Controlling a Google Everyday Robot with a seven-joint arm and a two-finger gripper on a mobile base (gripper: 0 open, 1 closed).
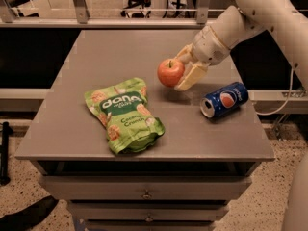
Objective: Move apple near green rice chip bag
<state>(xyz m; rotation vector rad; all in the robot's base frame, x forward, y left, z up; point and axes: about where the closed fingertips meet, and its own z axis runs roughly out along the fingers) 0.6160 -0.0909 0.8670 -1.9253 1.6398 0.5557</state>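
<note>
- The tool [179,72] grips the apple [170,72] above the counter [120,52], right of the green rice chip bag [124,114].
- Carrying step, likely; next: lower it leftward beside the bag, then release.

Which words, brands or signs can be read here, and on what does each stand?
"dana": white, on the green rice chip bag.
Smaller lines under it: too blurred to read.
Pepsi globe logo: on the blue can; its lettering is unreadable.
None on the apple or the gripper holding it above the table.
</note>
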